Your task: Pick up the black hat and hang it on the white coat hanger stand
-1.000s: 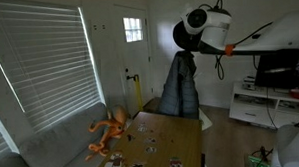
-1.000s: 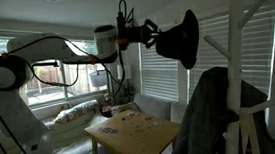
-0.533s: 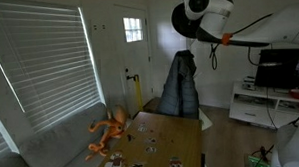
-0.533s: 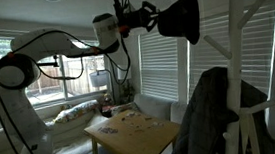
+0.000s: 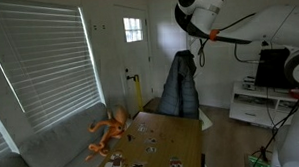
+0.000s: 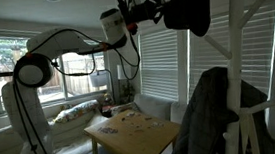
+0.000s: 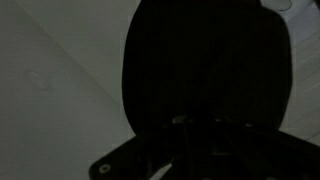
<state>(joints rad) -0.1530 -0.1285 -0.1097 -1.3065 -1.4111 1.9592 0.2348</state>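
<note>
Up near ceiling, fingers point(image 6: 157, 2) staying clamped on black hat point(image 6: 189, 7), carrying it higher and closer to white coat hanger stand point(image 6: 237, 33) than moment ago; dark jacket point(image 6: 206, 111) hanging on stand below.

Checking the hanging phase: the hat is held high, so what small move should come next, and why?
Probably nudge the end effector sideways toward the white coat hanger stand. The black hat, gripped, sits higher than the upward peg and beside the stand, apparently touching neither.
</note>
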